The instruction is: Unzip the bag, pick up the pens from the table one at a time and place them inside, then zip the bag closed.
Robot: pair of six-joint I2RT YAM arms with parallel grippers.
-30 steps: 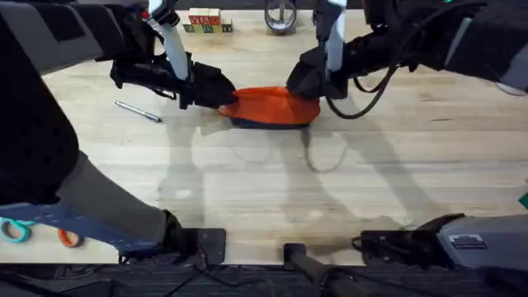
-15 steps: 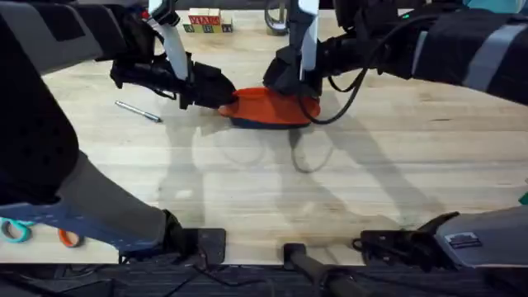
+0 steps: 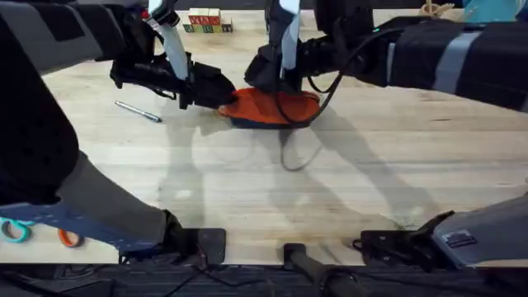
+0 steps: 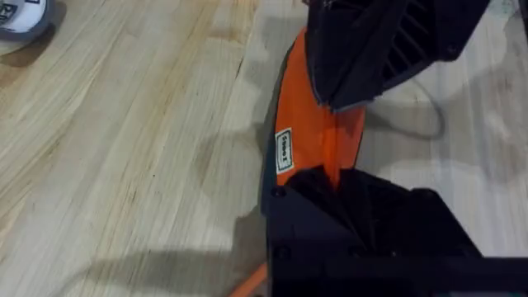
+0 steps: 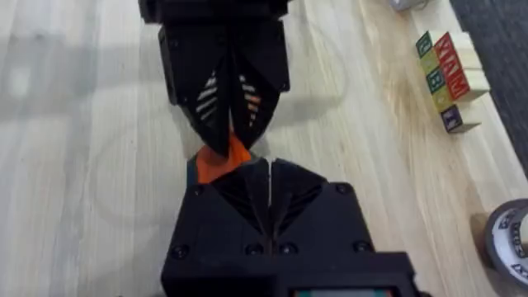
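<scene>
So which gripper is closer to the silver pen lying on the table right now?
Left. The left gripper is clamped on the bag's left end, with the silver pen just beyond its arm. The right gripper sits over the bag's middle, farther from the pen.

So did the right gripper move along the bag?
Yes. The right gripper slid left along the bag, toward the left gripper, which stayed put beside the silver pen.

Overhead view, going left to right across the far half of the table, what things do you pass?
Silver pen → left claw at the bag's left end → orange bag, with the right claw down on its top.
</scene>
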